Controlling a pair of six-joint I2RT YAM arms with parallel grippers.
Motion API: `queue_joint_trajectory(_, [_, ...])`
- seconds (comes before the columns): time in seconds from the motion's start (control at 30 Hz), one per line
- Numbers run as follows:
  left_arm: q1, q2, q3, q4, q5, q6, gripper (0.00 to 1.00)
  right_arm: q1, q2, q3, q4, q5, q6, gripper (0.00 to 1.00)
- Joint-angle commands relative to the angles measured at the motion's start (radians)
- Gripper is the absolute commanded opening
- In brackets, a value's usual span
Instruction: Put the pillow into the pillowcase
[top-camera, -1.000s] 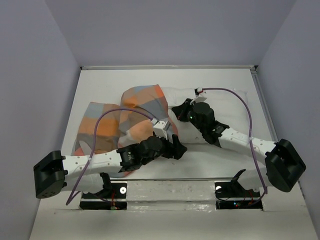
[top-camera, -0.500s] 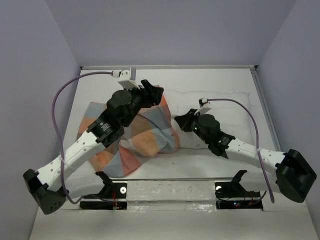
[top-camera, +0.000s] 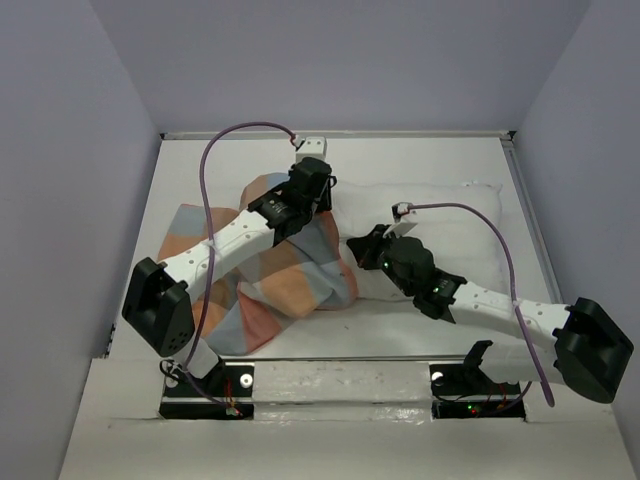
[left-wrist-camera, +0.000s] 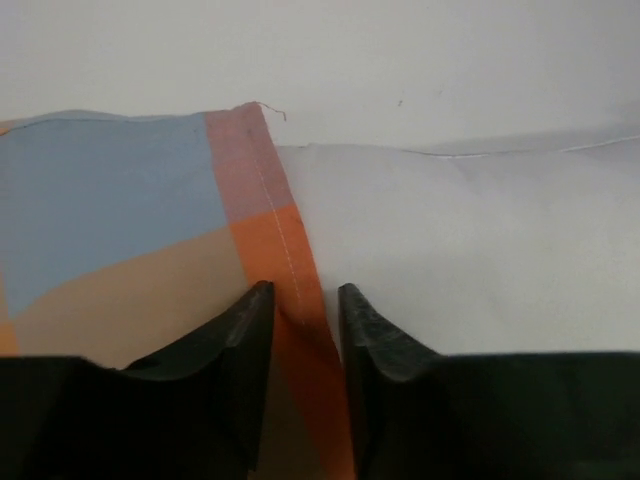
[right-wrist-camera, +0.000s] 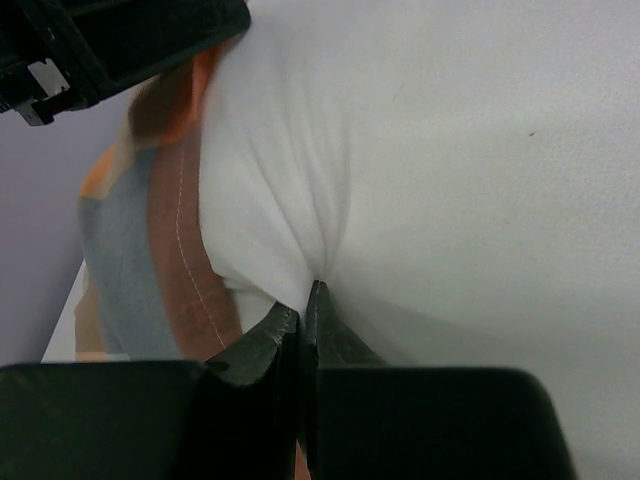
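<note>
Left arm: elbow low at the near left, forearm stretched away and to the right across the pillowcase (top-camera: 290, 280), wrist tipped down at the case's far edge.
Left pincer (left-wrist-camera: 305, 290): jaws part-way apart, astride the orange hem, which lies flat between them and is not pinched.
Right arm: elbow out at the near right, forearm running leftward, low over the pillow (top-camera: 450, 235).
Right pincer (right-wrist-camera: 308, 292): closed, nipping a fold of the pillow's white cloth just beside the hem.
Pillow: on the right of the worktop (top-camera: 400, 160), left end inside the case's mouth.
Pillowcase: rumpled, on the left.
</note>
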Motion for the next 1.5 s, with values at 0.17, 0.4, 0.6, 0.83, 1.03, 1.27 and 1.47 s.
queue_joint_trajectory(0.17, [0.006,-0.039,0.000,0.070,-0.040,0.037,0.00,0.044,-0.009,-0.004,-0.026,-0.009,-0.048,0.00])
queue_joint_trajectory(0.4, [-0.010,-0.123,-0.031,0.131,0.000,0.054,0.00,-0.042,0.017,0.324,-0.494,-0.230,-0.398,0.71])
queue_joint_trajectory(0.6, [-0.014,-0.163,-0.061,0.160,0.038,0.055,0.00,-0.318,0.046,0.503,-0.552,-0.725,-0.557,0.91])
queue_joint_trajectory(0.83, [-0.019,-0.163,-0.049,0.176,0.075,0.068,0.00,-0.419,0.385,0.737,-0.679,-0.874,-0.825,1.00])
queue_joint_trajectory(1.03, [-0.019,-0.113,0.007,0.206,0.084,0.091,0.00,-0.407,0.582,0.826,-0.791,-1.149,-0.880,0.96])
queue_joint_trajectory(1.27, [-0.019,-0.031,0.141,0.255,0.268,0.026,0.00,-0.376,0.298,0.445,-0.176,-1.333,-0.432,0.00])
queue_joint_trajectory(1.47, [-0.123,-0.004,0.274,0.265,0.366,-0.049,0.00,-0.376,0.109,0.243,0.248,-1.137,-0.148,0.00])
